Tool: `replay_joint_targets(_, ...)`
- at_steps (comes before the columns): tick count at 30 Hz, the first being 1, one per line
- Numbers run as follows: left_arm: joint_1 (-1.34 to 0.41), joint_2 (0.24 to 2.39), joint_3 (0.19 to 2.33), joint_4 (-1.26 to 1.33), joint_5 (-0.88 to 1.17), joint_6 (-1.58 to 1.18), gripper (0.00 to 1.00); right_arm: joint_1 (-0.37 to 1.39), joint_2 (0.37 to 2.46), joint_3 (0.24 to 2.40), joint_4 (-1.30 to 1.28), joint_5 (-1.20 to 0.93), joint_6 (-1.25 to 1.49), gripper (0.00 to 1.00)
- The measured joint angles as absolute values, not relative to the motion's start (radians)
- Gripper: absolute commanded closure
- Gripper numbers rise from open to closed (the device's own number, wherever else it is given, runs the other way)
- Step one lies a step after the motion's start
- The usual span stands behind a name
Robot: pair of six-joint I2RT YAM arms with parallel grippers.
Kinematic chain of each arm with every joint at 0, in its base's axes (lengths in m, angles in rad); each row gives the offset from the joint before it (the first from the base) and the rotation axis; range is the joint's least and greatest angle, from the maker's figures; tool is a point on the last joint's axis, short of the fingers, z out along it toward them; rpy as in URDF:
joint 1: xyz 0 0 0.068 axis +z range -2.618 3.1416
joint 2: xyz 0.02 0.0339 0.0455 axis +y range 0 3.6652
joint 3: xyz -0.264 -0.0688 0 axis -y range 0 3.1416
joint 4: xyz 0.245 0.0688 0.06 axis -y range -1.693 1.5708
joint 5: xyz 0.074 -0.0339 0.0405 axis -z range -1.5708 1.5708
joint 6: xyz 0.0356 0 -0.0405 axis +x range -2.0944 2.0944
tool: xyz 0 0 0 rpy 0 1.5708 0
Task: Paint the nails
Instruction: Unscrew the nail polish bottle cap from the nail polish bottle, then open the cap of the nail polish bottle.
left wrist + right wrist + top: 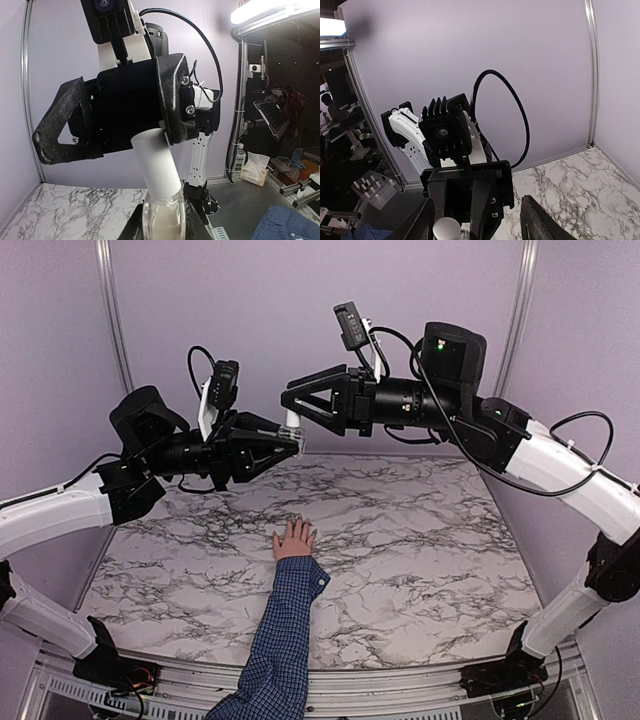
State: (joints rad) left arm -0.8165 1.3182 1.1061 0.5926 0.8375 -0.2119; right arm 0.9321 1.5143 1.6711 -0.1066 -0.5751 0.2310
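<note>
With the left tool (288, 444) gripping the polish bottle (162, 220) in the upper middle of the frame, the right tool (300, 408) is hanging open around its white cap (156, 162), likely needing a centred, square closing before twisting, while the nails (296, 526) are lying mid-frame on the tabletop (420, 530).

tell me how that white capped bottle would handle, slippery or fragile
The bottle has a clear body that looks like glass, so probably rigid, slick and breakable if dropped. Its tall white cap over a small rounded body suggests it may tip easily when stood down.
</note>
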Motion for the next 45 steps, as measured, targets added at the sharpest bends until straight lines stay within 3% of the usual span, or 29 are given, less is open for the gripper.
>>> replay_joint_targets(5, -0.813, 1.318, 1.08, 0.593, 0.839, -0.195, 1.0, 0.927, 1.514, 1.671, -0.12, -0.593, 0.237, 0.34)
replay_joint_targets(17, -0.797, 1.318, 1.045, 0.578, 0.846, -0.163, 1.0, 0.926, 1.53, 1.691, -0.256, -0.65, 0.236, 0.35)
replay_joint_targets(25, -0.79, 1.318, 1.045, 0.576, 0.859, -0.15, 1.0, 0.926, 1.556, 1.713, -0.344, -0.668, 0.236, 0.48)
replay_joint_targets(31, -0.777, 1.318, 1.038, 0.574, 0.864, -0.148, 1.0, 0.926, 1.556, 1.716, -0.352, -0.687, 0.239, 0.51)
replay_joint_targets(45, -0.764, 1.319, 1.025, 0.57, 0.874, -0.145, 1.0, 0.916, 1.557, 1.72, -0.353, -0.707, 0.243, 0.78)
